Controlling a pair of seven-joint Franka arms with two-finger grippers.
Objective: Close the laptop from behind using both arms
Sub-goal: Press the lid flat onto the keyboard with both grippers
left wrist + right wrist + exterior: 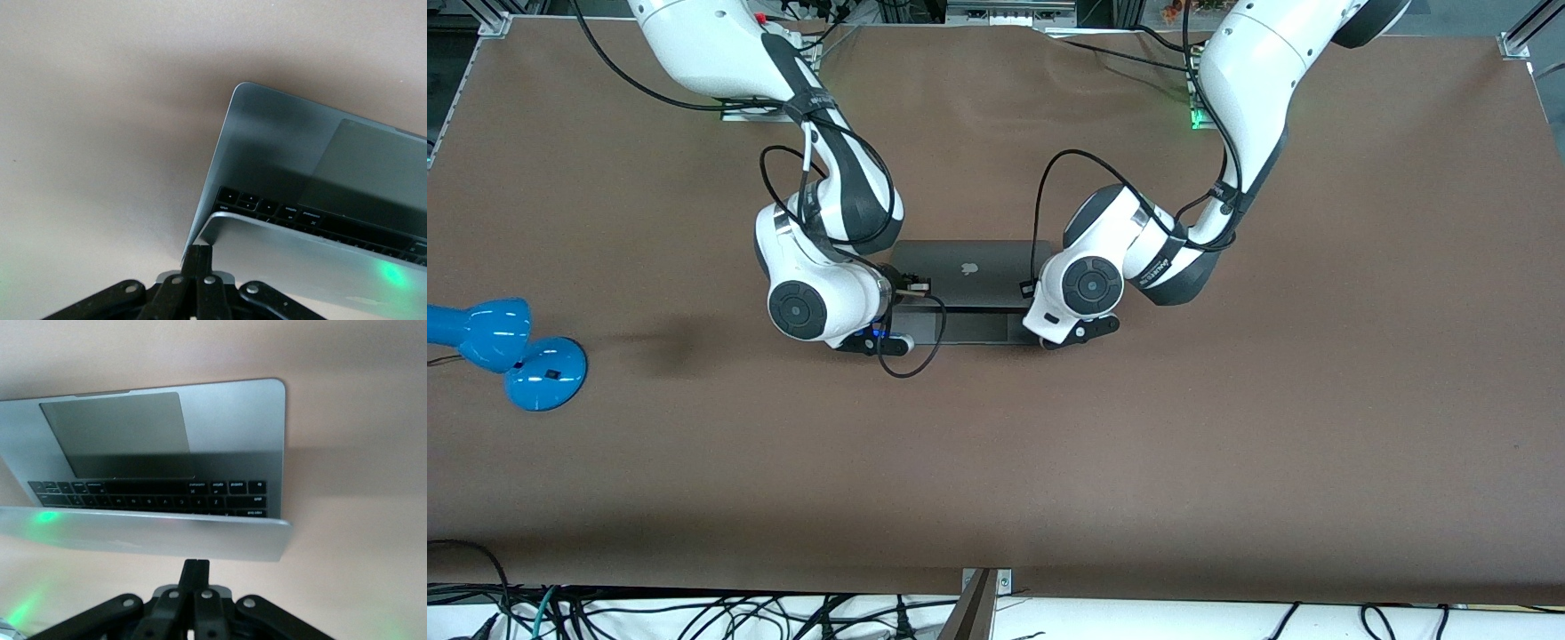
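Pressing smooth grey metal laptop (971, 271) lid: both shut tools.

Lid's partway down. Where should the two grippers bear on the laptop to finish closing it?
On the lid's outer face near its free top edge, one gripper at each corner, coming from the hinge side, as now: left gripper, right gripper. The lid leans over the keyboard, so pressing there probably gives most leverage.

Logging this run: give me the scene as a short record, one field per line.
laptop: partly closed, lid tilted over keyboard, mid-table
left gripper: fingers together, tips at the lid's corner, toward the left arm's end
right gripper: fingers together, tips at the lid's back
blue lamp: on the table at the right arm's end, away from the laptop
table: brown surface
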